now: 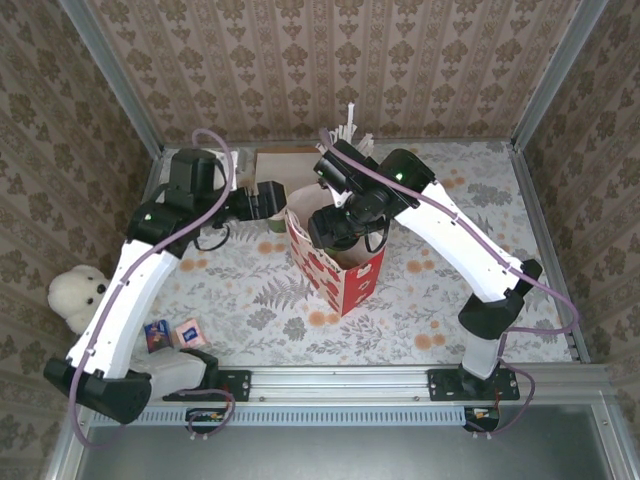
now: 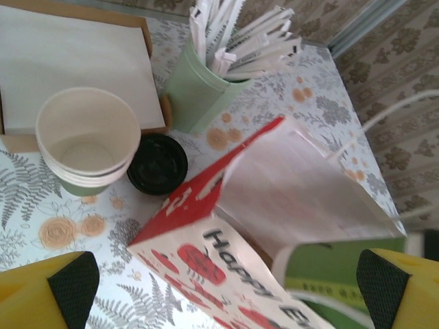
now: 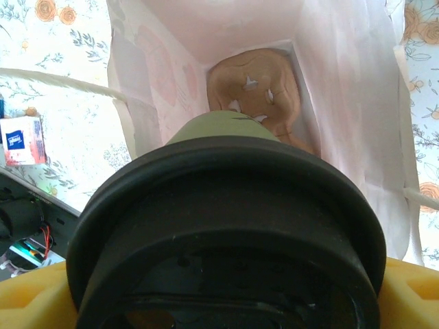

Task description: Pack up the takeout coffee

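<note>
Right wrist view, right gripper (image 3: 219,308) clamped on takeout coffee (image 3: 226,212), open gift bag (image 3: 343,89) beneath; left wrist view, left gripper (image 2: 226,291) spread wide over "HAPPY" lettering.

The takeout coffee (image 3: 226,219) is matt paper with a smooth plastic lid (image 3: 206,178).

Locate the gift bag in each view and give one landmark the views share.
Top external: bag stands mid-table, open mouth up.
Left wrist: bag at lower centre, red printed side toward the camera.
Right wrist: bag shows its pale inside across the top, behind the lidded coffee.
Shared landmark: the floral tablecloth around the bag.
</note>
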Controlling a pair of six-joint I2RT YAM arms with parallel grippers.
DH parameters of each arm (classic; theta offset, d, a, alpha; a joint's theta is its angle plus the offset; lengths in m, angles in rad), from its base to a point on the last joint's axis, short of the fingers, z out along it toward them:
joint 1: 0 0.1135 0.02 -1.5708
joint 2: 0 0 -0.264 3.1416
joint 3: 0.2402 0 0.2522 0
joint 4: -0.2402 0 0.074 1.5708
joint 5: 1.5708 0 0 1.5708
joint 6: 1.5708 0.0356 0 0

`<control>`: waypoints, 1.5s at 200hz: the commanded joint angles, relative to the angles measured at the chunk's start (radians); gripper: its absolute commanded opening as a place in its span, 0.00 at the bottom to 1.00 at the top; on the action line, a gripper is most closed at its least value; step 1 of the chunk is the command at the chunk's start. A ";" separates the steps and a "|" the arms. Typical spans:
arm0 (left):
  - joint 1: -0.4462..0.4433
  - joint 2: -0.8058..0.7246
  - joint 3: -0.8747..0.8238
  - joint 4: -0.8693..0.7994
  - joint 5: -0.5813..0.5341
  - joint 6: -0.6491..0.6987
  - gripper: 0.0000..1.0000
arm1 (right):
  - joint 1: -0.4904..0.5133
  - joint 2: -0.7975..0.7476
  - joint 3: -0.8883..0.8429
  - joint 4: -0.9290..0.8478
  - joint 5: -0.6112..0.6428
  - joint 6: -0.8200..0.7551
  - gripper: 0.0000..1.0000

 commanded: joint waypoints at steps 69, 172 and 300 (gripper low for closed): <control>-0.056 -0.078 -0.042 -0.031 0.308 0.001 0.81 | 0.020 0.067 0.046 -0.113 0.076 0.026 0.76; -0.058 -0.066 -0.067 -0.047 0.331 0.081 0.48 | 0.035 0.081 0.093 -0.204 0.156 0.066 0.74; -0.054 -0.117 -0.068 -0.191 0.183 0.209 0.00 | 0.024 0.073 0.005 -0.122 0.125 0.089 0.75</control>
